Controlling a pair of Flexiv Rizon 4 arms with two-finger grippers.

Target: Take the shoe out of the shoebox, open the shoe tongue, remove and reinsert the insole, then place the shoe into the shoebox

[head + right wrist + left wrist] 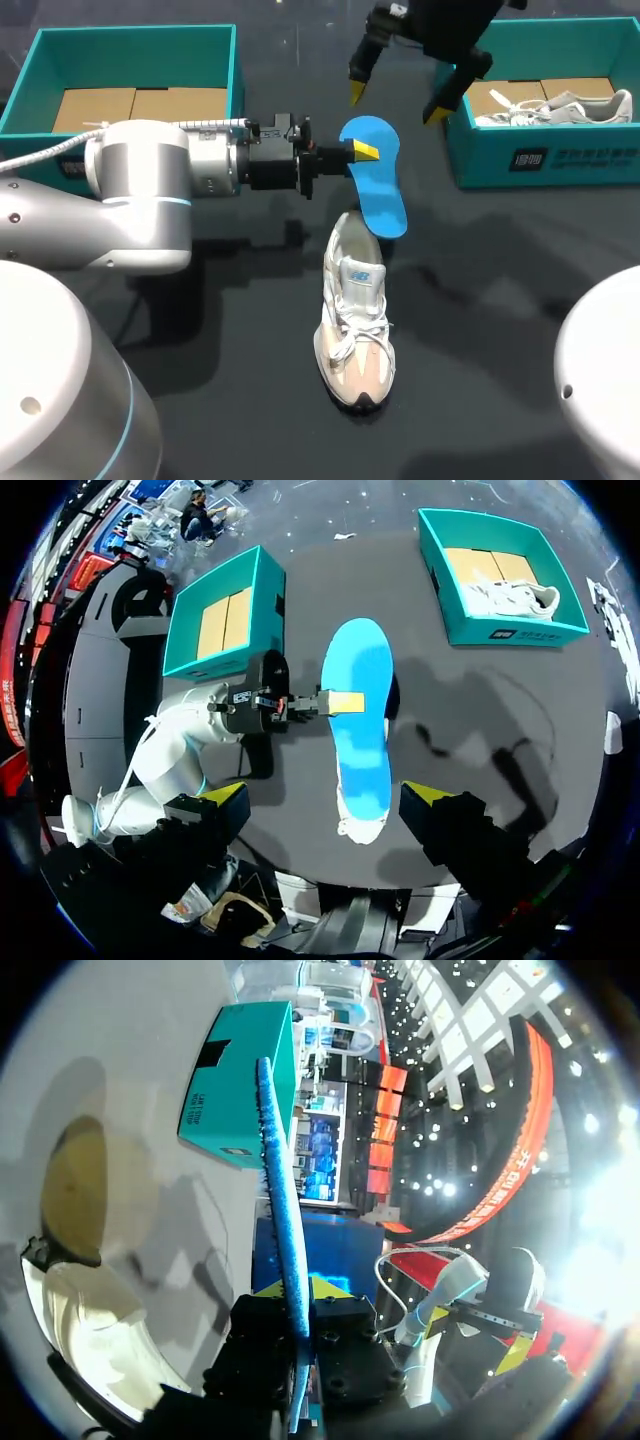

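Head view: left gripper (362, 152) pinches a blue insole (380, 190).
Above it the right gripper (395, 103) hangs spread; 1 shoe (355, 320) lies at the table's (500, 300) middle.

The blue insole (378, 185) is hanging above the shoe (355, 320), blocking the way down, while bare counter (500, 290) is lying open beside both.

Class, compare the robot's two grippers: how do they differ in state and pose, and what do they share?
The left gripper is shut on the blue insole; the right gripper is open and empty. The left gripper lies level, pointing sideways; the right gripper hangs higher, pointing down. Both are yellow-tipped.
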